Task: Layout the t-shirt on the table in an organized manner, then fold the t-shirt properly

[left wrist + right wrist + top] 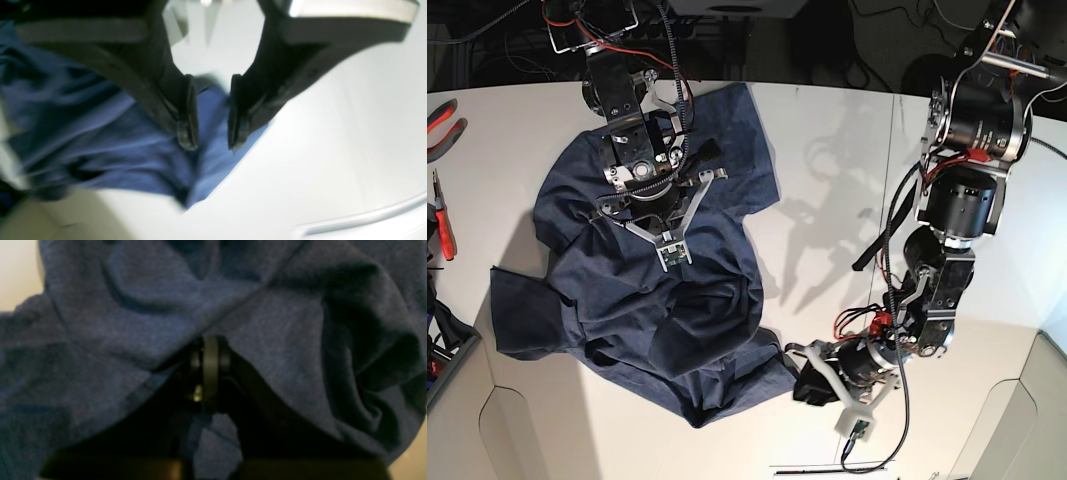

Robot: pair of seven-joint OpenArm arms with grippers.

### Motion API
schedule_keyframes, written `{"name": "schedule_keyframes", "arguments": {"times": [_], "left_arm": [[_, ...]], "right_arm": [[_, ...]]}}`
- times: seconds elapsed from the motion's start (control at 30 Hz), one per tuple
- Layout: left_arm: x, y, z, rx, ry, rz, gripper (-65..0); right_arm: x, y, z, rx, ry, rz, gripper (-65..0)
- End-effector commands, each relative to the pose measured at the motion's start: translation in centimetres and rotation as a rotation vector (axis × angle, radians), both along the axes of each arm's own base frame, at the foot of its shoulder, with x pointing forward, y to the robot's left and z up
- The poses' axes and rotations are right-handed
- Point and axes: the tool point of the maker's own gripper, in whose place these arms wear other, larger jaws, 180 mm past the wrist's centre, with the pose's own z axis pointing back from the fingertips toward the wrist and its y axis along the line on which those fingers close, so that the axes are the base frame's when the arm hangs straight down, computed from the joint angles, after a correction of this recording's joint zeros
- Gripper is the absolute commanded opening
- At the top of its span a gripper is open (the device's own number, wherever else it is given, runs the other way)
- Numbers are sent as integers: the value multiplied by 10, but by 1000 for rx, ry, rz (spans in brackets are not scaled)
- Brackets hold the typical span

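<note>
The navy-blue t-shirt [657, 300] lies crumpled on the left half of the white table [827, 140], no lettering showing. My right gripper [649, 200] points down into the shirt's upper part. In the right wrist view its fingers [210, 373] are shut, and folds of the t-shirt [267, 333] gather at their tips. My left gripper [812, 388] sits low at the shirt's bottom right corner. Seen from the left wrist, the left gripper [211, 143] is open, with a corner of the t-shirt [133, 143] lying under the gap. That view is blurred.
Red-handled pliers [442, 120] and other hand tools [442, 215] lie at the table's left edge. A thin dark seam [892, 200] crosses the table on the right. A curved white rim [367, 216] shows at the bottom right of the left wrist view.
</note>
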Motion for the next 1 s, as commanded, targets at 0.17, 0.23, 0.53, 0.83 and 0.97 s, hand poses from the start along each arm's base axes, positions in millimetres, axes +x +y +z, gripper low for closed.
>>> {"name": "schedule_keyframes", "arguments": {"times": [0.17, 0.23, 0.53, 0.83, 0.97], "left_arm": [[-2, 14, -18, 31, -3, 83, -458], [-2, 16, -30, 9, 0, 139, -458], [-20, -40, -70, -58, 85, 102, -458], [-10, -95, -39, -145, 43, 28, -458], [-10, -114, -30, -163, 40, -16, -458]], "right_arm": [[-4, 3, -2, 10, 22, 6, -650], [-4, 3, -2, 9, 22, 6, -650], [-4, 3, -2, 10, 22, 6, -650], [-3, 3, -1, 11, 18, 7, -650], [-3, 3, -1, 12, 15, 7, -650]]}}
